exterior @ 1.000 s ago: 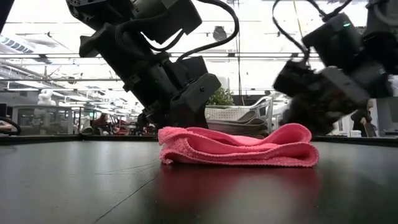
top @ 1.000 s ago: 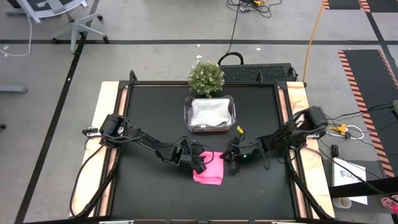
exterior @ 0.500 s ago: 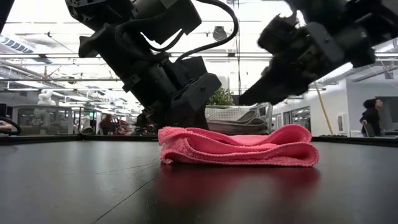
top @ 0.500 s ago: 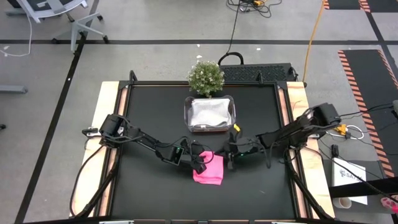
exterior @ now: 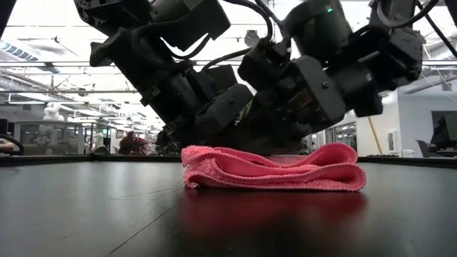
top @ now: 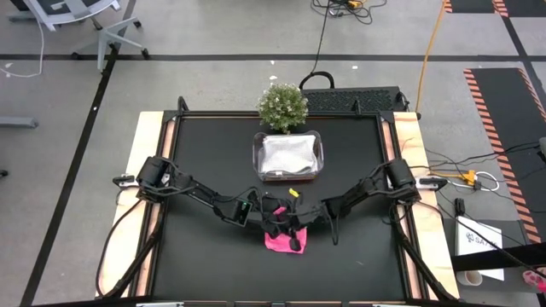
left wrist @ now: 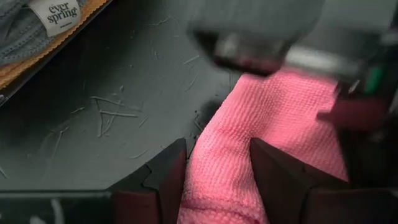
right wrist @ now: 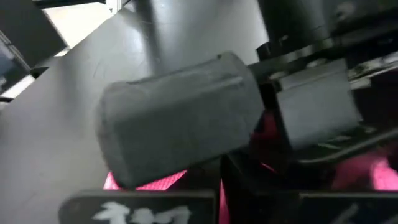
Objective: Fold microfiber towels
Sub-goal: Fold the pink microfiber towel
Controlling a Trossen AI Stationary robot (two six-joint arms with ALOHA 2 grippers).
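Note:
A bright pink microfiber towel (exterior: 275,171) lies folded in several layers on the black table (top: 205,162), near its front middle. My left gripper (left wrist: 217,144) reaches in from the left and grips the towel's left side. My right gripper (top: 296,227) comes from the right, shut, and hovers low over the towel right beside the left gripper. In the high view the two arms hide most of the towel (top: 283,243). More towels, grey on top (top: 288,153), lie in a clear tub (top: 258,162) at the far middle. My left gripper pinches a thick fold on the pink towel's left side (left wrist: 217,177) between its two fingers. The fingers (left wrist: 171,171) slant down from the table's left. The towel lies flat and slack on the table. My right gripper is shut low over the towel; whether it touches, I cannot tell.
A small potted plant (top: 282,104) stands behind the tub at the far edge. Wooden side rails (top: 147,162) run along the table's left and right. Bare black tabletop lies on both sides of the pink towel.
My right gripper has swung from the towel's right edge toward the table's left, rising a little and rolling, and now sits over the towel next to my left gripper. It has stayed shut. The towel keeps its folded shape and place.

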